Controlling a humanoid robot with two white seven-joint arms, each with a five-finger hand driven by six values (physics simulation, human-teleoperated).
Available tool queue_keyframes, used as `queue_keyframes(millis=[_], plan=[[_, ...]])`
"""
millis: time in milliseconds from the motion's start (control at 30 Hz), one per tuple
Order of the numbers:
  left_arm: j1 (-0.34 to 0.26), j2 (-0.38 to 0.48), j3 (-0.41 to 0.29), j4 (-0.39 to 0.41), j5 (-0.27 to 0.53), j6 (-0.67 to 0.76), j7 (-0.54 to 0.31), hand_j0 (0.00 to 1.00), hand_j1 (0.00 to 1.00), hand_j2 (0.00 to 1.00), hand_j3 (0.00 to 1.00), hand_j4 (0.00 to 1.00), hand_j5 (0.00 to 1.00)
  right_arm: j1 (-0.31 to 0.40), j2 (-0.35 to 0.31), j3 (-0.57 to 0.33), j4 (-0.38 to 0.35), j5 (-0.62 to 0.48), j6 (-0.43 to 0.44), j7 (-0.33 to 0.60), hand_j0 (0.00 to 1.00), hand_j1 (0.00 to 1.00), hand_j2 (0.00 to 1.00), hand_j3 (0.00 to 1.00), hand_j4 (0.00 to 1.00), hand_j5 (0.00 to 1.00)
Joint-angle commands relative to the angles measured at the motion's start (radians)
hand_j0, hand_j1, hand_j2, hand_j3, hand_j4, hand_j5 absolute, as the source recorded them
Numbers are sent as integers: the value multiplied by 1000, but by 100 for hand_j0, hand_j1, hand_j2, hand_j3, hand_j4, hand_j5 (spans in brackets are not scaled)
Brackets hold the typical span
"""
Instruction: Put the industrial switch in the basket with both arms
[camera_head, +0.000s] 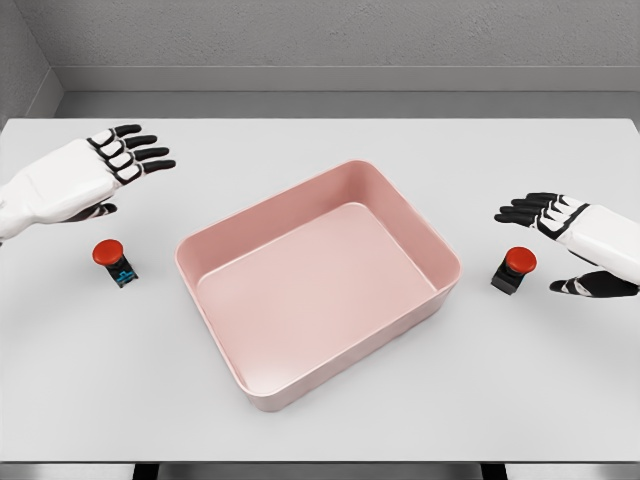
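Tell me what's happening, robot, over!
Left robot hand open, right robot hand open, both holding nothing. Left switch and right switch on table, outside basket. Nothing in the way.

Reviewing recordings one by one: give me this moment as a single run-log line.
stage: pre-grasp | left hand: open, above left switch | right hand: open, beside right switch | basket: empty, centre of table
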Motion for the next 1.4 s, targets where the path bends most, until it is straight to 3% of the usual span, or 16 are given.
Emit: queue_keyframes(millis=[0, 133, 200, 233, 300, 367, 433, 500, 600, 667, 767, 833, 1333, 1367], plan=[[0, 5, 1, -3, 7, -2, -6, 100, 100, 100, 100, 100, 100, -2, -1, 0, 0, -7, 1, -1, 100, 100, 100, 100, 100, 100], [0, 5, 1, 7, -6, -2, -14, 100, 100, 100, 100, 100, 100, -5, -12, 0, 0, -18, 1, -16, 100, 100, 100, 100, 100, 100], [-3, 5, 6, 7, -19, -2, -153, 100, 100, 100, 100, 100, 100, -3, -12, -2, 0, -10, 1, -13, 100, 100, 100, 100, 100, 100], [-2, 5, 6, 6, -19, -2, -184, 100, 100, 100, 100, 100, 100, -3, -12, -2, 0, -7, 1, -8, 100, 100, 100, 100, 100, 100], [-8, 5, 7, 6, -21, -2, -261, 100, 100, 100, 100, 100, 100, -5, -10, -2, -2, 31, 161, 7, 100, 100, 100, 100, 100, 100], [-11, 5, 7, 0, -19, -2, -302, 100, 100, 100, 100, 100, 100, -29, -15, 0, -2, 31, 287, 130, 100, 100, 100, 100, 100, 100], [-3, 46, 9, -25, -18, -2, -309, 100, 100, 100, 100, 100, 100, -60, -18, 0, -2, 31, 301, 252, 100, 100, 100, 100, 100, 100], [-6, 48, 9, -48, -18, -2, -351, 100, 100, 100, 100, 100, 100, -69, -27, 4, -2, 30, 302, 300, 100, 100, 100, 100, 100, 100], [-9, 66, 12, -54, -18, -2, -388, 100, 100, 100, 100, 100, 100, -129, -47, 66, -2, 25, 312, 328, 100, 100, 100, 100, 100, 100], [-6, 80, 12, -65, -18, -2, -416, 100, 100, 100, 100, 100, 100, -204, -42, 139, -2, 25, 367, 356, 100, 100, 100, 100, 100, 100], [-5, 80, 10, -71, -21, -2, -444, 100, 100, 100, 100, 100, 100, -241, -33, 188, -2, 24, 404, 356, 100, 100, 100, 100, 100, 100], [0, 80, 6, -77, -15, -2, -525, 100, 100, 100, 100, 100, 100, -264, -18, 230, -2, 25, 407, 356, 100, 100, 100, 100, 100, 100], [38, 69, -1, -134, -7, -2, -532, 100, 100, 100, 100, 100, 100, -307, 17, 258, -2, 24, 413, 356, 100, 100, 100, 100, 100, 100], [38, 69, -1, -135, -7, -2, -532, 96, 96, 96, 96, 96, 96, -307, 27, 267, -2, 24, 413, 356, 100, 100, 100, 100, 100, 100]])
